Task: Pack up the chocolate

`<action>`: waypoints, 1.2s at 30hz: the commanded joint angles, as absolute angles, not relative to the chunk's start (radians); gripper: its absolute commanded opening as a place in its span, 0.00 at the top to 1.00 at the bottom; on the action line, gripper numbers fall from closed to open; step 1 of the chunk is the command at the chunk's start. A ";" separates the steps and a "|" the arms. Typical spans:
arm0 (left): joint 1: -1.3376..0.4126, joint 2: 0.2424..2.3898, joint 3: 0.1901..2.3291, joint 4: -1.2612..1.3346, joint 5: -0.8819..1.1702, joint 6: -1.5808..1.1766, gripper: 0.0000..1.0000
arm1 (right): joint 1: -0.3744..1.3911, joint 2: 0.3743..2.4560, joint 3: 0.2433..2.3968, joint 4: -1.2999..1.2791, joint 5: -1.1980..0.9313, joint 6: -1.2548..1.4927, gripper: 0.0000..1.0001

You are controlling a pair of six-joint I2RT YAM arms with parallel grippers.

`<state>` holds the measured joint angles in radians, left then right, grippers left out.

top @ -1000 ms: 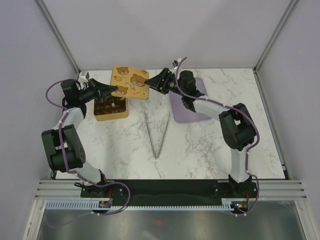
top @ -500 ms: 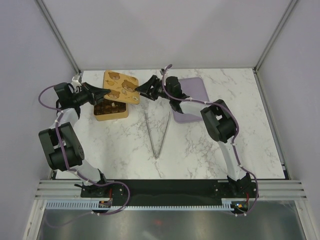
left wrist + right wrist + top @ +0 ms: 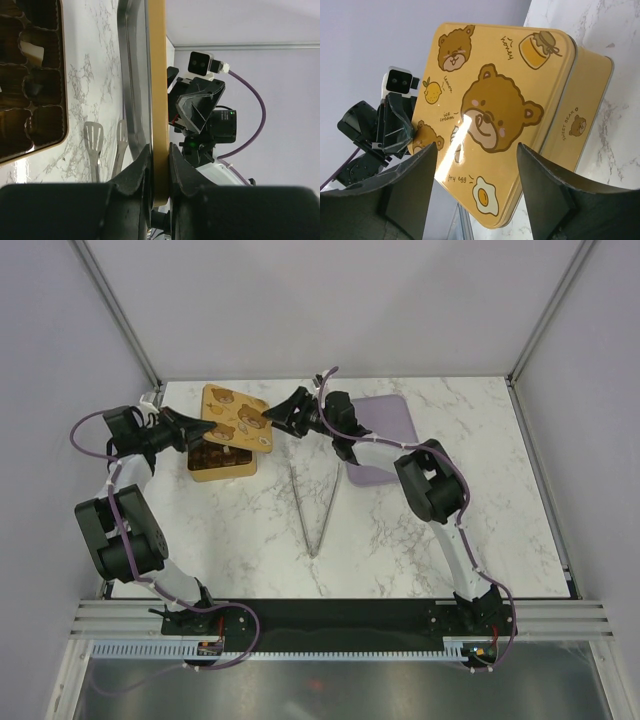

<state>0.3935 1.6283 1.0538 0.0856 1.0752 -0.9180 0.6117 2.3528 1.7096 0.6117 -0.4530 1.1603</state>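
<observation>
A golden bear-printed lid (image 3: 237, 417) hangs tilted above the open golden-brown box (image 3: 222, 462) at the back left. My left gripper (image 3: 204, 426) is shut on the lid's left edge; in the left wrist view the yellow rim (image 3: 159, 100) is pinched between both jaws (image 3: 159, 152). My right gripper (image 3: 273, 419) stands open at the lid's right corner, its fingers spread on either side of the printed face (image 3: 495, 115) without touching it. The chocolate (image 3: 214, 452) shows as a small pale piece in the box's compartments (image 3: 30, 75), mostly hidden under the lid.
Metal tongs (image 3: 315, 505) lie open on the marble table in the middle, also in the left wrist view (image 3: 95, 145). A flat lilac tray (image 3: 390, 425) sits at the back right under the right arm. The box's side wall (image 3: 580, 115) is right under the lid.
The lid has moved left and now hangs over the box, carried by the left gripper. The right arm has stretched left after it, staying open at the lid's corner.
</observation>
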 commanded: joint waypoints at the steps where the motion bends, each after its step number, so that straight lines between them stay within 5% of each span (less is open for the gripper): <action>1: 0.414 1.617 1.088 0.087 1.094 -0.876 0.98 | 0.618 2.387 1.727 0.656 -0.445 1.184 0.26; 16: 0.425 1.621 1.083 0.117 1.118 -0.911 0.98 | 0.657 2.499 1.825 0.758 -0.469 1.318 0.30; 21: 0.454 1.637 1.074 0.034 1.076 -0.866 0.97 | 0.666 2.532 1.853 0.781 -0.463 1.333 0.81; 23: 0.465 1.646 1.103 -0.074 1.000 -0.824 0.77 | 0.676 2.552 1.902 0.764 -0.466 1.333 1.00; 28: 0.486 1.660 1.195 -0.276 0.779 -0.729 0.44 | 0.706 2.615 1.999 0.752 -0.454 1.335 1.00; 36: 0.488 1.643 1.296 -0.485 0.402 -0.646 0.30 | 0.723 2.695 2.125 0.692 -0.410 1.338 1.00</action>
<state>0.4824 1.6653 1.2594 -0.3759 0.5903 -0.7261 0.7227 2.6762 2.0579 0.6842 -0.4366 1.3502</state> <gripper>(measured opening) 0.689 0.078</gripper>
